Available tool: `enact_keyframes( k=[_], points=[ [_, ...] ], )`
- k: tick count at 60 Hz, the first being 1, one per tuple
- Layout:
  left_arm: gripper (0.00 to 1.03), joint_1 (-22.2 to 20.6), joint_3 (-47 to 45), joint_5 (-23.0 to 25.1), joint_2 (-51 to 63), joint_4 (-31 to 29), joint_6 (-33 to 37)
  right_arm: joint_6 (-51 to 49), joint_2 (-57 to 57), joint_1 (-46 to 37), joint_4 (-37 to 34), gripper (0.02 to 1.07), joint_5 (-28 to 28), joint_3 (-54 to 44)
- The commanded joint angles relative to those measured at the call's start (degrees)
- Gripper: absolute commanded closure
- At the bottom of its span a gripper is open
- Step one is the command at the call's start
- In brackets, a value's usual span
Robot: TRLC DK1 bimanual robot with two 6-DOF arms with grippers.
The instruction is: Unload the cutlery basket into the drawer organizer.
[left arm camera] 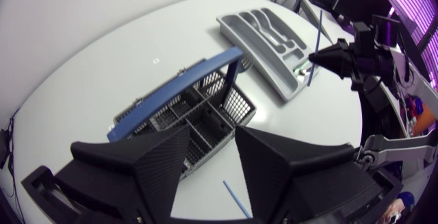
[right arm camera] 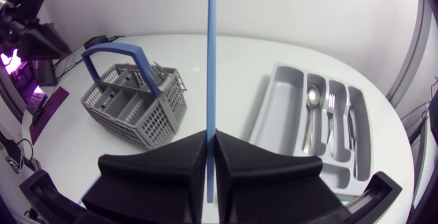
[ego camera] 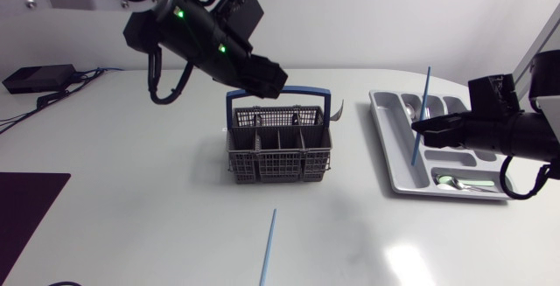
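While right tool (right arm camera: 211, 136) pinches straw (right arm camera: 211, 59), organizer (right arm camera: 274, 107) beneath.

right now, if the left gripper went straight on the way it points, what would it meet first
Most likely the cutlery basket: it sits directly ahead of the open left gripper, in line with the gap between its fingers, though depth is unclear.

I saw the organizer (ego camera: 389, 137) at 3 o'clock from the basket (ego camera: 280, 159), a stick (ego camera: 268, 249) on the table (ego camera: 131, 163) at 6 o'clock.
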Motion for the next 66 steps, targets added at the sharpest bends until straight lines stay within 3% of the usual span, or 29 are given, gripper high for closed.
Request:
enact_keyframes(
  k=[1, 16, 38, 50, 57, 63, 66],
  points=[
    [0.55, -1.3, -3.7, 0.3, 0.0, -3.4, 2.6, -1.5, 5.5, -2.8, -0.3, 1.01, -0.4, 1.8],
    [0.55, -3.7, -11.1, 0.2, -0.5, -7.3, 5.6, -0.9, 19.0, -5.5, -0.2, 1.01, 0.5, 7.8],
    [0.55, -8.7, -22.6, 0.2, 1.9, -7.1, 6.2, 0.4, 34.1, -4.9, 0.5, 1.01, 4.8, 15.5],
    [0.55, -10.5, -24.1, 0.2, 5.0, -6.9, 5.8, 1.4, 37.0, -4.2, 1.8, 0.98, 6.9, 16.9],
    [0.55, -11.5, -23.9, 0.2, 6.6, -7.0, 5.7, 1.6, 37.3, -3.8, 2.5, 0.78, 7.9, 16.8],
    [0.55, -11.9, -22.4, 0.4, 8.6, -7.1, 5.0, 1.6, 37.5, -3.8, 2.6, 0.49, 8.4, 16.8],
    [0.55, -11.5, -21.6, 2.9, 9.2, -7.4, 5.0, 1.6, 37.5, -3.8, 2.6, 0.36, 8.5, 16.5]
  ],
)
